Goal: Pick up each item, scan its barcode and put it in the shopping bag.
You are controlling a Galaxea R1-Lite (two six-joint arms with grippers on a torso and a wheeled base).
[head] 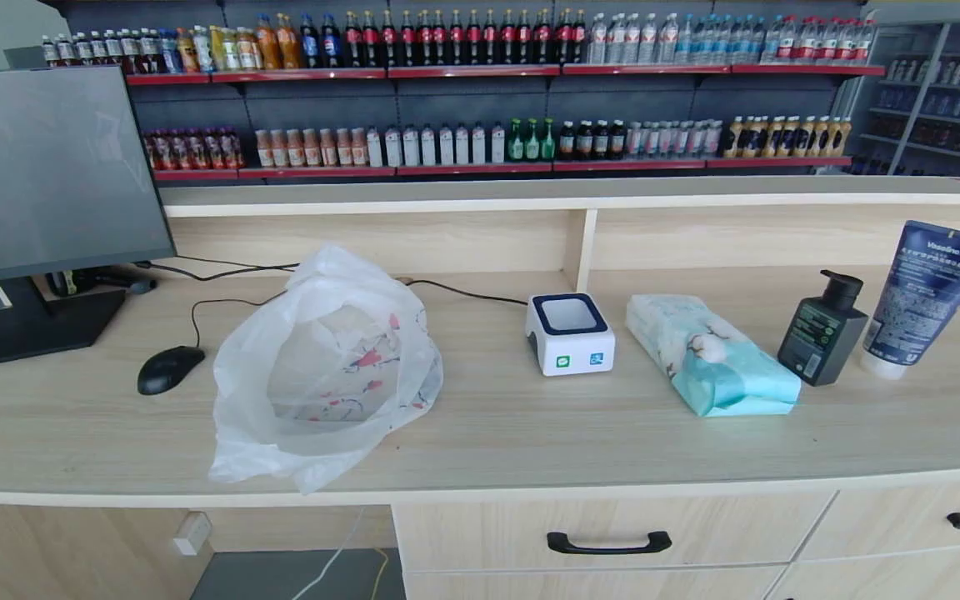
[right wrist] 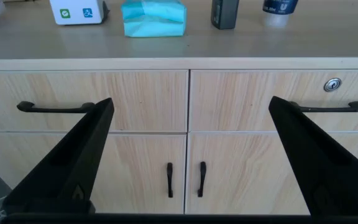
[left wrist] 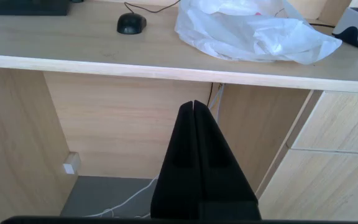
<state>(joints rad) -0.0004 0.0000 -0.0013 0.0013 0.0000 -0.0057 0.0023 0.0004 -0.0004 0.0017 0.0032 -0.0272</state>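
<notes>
1. Now note left gripper pressed together, right gripper spread wide, both empty, low before the counter.
2. Find the tissue pack lying flat right of the scanner, pump bottle and tube standing beyond; shopping bag gaping open left of it.
3. Expect the tissue pack light, squashy, slick-wrapped; pinch gently across its narrow middle.
4. Grip the stiffer pump bottle by its body.

Monitor at far left of counter; black mouse near its stand, cable trailing back. Drink bottles on red shelves behind. Drawers w/ black handles below.
</notes>
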